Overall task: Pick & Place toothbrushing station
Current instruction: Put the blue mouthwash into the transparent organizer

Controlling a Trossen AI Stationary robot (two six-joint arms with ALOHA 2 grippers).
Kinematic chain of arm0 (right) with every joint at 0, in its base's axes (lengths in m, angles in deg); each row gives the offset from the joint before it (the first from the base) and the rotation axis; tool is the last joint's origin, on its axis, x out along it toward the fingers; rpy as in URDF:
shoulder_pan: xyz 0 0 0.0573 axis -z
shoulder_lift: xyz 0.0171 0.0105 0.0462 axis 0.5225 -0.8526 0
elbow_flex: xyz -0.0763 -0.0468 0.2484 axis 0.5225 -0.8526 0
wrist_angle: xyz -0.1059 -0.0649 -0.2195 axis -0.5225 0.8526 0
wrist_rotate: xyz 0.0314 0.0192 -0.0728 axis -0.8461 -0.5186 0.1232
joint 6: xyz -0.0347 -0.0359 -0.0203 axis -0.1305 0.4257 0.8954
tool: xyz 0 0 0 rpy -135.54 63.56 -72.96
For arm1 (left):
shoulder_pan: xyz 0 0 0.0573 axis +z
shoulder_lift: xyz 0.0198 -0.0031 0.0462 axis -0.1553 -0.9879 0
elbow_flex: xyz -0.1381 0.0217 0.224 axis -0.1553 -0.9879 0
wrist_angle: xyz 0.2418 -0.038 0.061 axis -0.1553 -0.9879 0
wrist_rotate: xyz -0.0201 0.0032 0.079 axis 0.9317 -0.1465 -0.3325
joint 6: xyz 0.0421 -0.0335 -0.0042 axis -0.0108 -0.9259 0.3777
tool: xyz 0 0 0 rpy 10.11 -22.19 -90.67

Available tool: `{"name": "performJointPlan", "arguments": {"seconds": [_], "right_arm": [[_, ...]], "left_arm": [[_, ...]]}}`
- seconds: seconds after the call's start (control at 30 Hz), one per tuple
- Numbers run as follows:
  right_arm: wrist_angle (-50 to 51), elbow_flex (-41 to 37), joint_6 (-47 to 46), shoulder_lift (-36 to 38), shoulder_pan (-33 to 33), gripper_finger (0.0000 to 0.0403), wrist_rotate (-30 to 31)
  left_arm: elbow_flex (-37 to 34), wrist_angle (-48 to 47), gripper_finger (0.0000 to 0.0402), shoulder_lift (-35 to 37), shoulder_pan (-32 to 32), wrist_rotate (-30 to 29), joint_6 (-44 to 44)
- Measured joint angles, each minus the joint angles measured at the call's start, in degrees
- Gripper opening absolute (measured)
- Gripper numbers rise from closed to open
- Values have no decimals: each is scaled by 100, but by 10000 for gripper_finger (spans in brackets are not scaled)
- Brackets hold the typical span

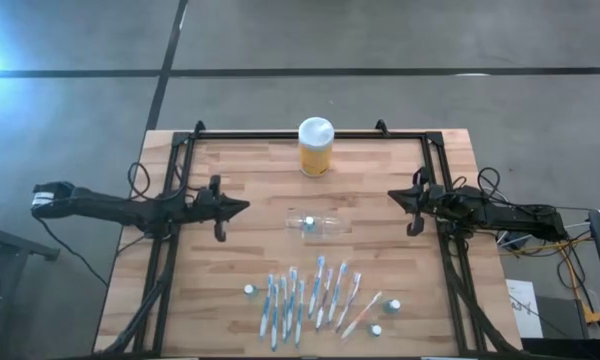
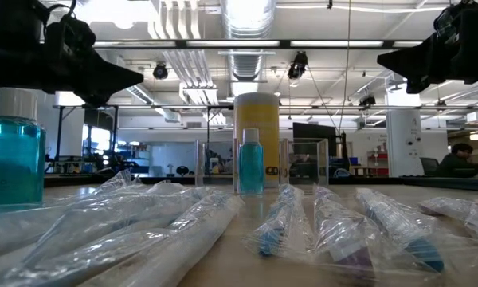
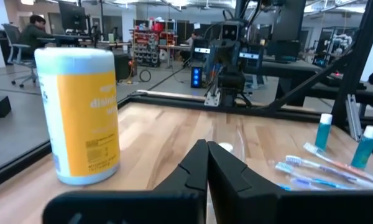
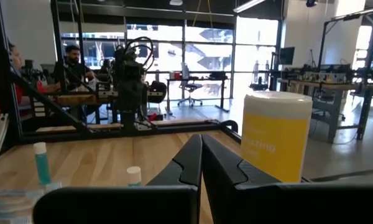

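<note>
Both tools, left (image 1: 242, 207) and right (image 1: 393, 196), hang clenched and empty at nine and three o'clock of the clear holder (image 1: 318, 225) mid-bench, whose slick see-through walls could slip or tip when grabbed.

2 dark arms, black tapered gripper (image 1: 242, 207) fingers, black cables, white band on left arm
</note>
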Motion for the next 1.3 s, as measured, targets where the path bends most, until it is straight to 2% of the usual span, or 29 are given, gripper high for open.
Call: {"name": "performJointPlan", "arguments": {"seconds": [0.23,0.73,0.83,1.0,1.17,1.3], "right_arm": [[-3,0,0,0,2,8,-2],[35,0,-170,-7,0,8,-39],[39,0,-172,-4,2,8,-49],[39,0,-194,-4,2,8,-57],[-4,-2,-179,-3,2,8,-55],[-13,-2,-193,-2,0,8,-55]], "left_arm": [[-52,21,4,31,-2,169,87],[-56,-46,22,18,-2,175,-39],[-38,-55,23,74,0,362,-22],[10,-37,23,534,-4,930,177],[-42,-269,23,1078,-2,975,235],[-42,-866,23,1491,-2,981,264]]}}
